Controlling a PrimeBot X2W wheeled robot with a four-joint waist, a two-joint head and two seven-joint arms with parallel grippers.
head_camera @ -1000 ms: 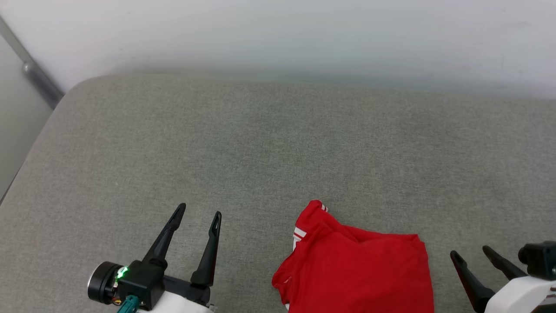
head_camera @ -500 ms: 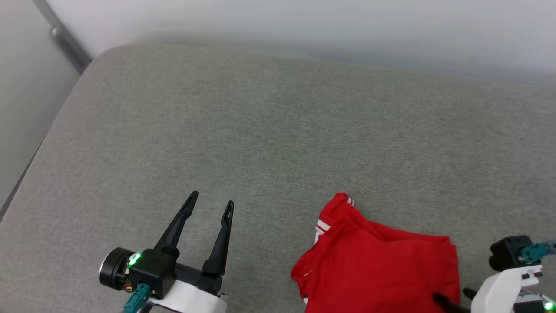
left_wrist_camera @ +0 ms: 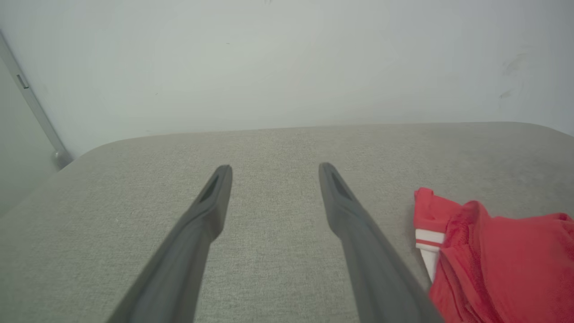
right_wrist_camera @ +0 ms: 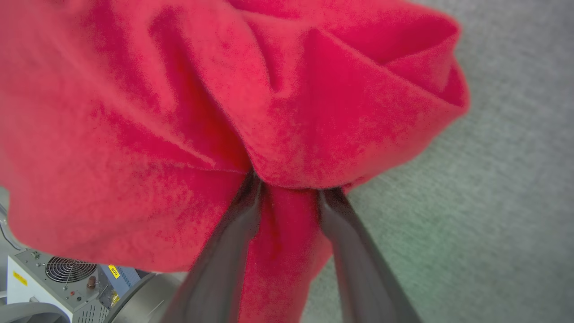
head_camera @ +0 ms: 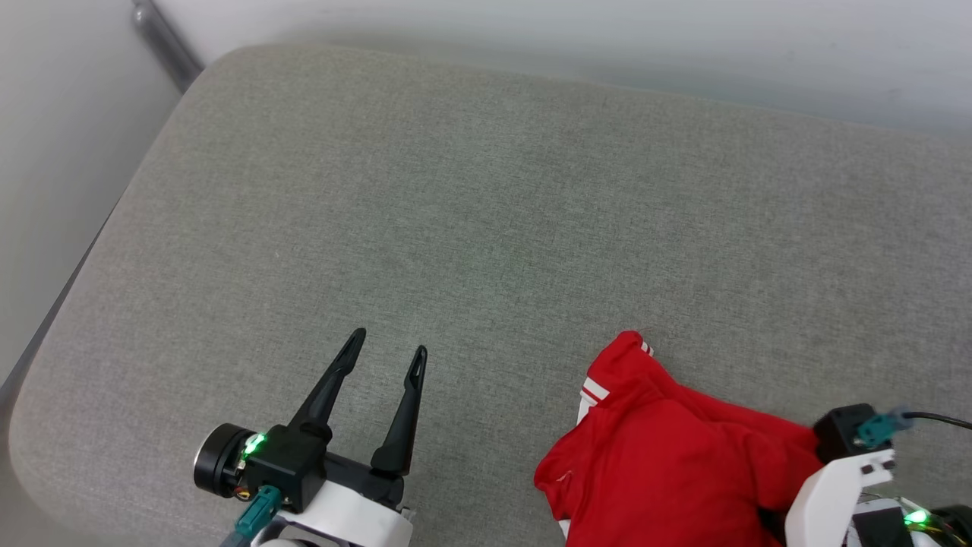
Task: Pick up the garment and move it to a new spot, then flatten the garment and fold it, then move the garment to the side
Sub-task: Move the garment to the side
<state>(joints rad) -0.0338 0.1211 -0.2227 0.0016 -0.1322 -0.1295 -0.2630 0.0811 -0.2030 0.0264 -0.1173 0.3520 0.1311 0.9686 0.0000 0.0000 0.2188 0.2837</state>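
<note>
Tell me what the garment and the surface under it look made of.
Garment: soft matte red fabric, perhaps mesh knit; it bunches in limp folds with a speckled weave. Surface: matte grey woven upholstery, finely flecked; rounded corners suggest padding.

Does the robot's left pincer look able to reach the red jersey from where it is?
Probably yes. The left pincer is open, and the red jersey lies just to its right on the grey cushion. Only bare cushion lies between them, so nothing seems to be in the way.

The crumpled red garment (head_camera: 668,456), white-striped trim showing, lies on the cushion (head_camera: 456,228).
</note>
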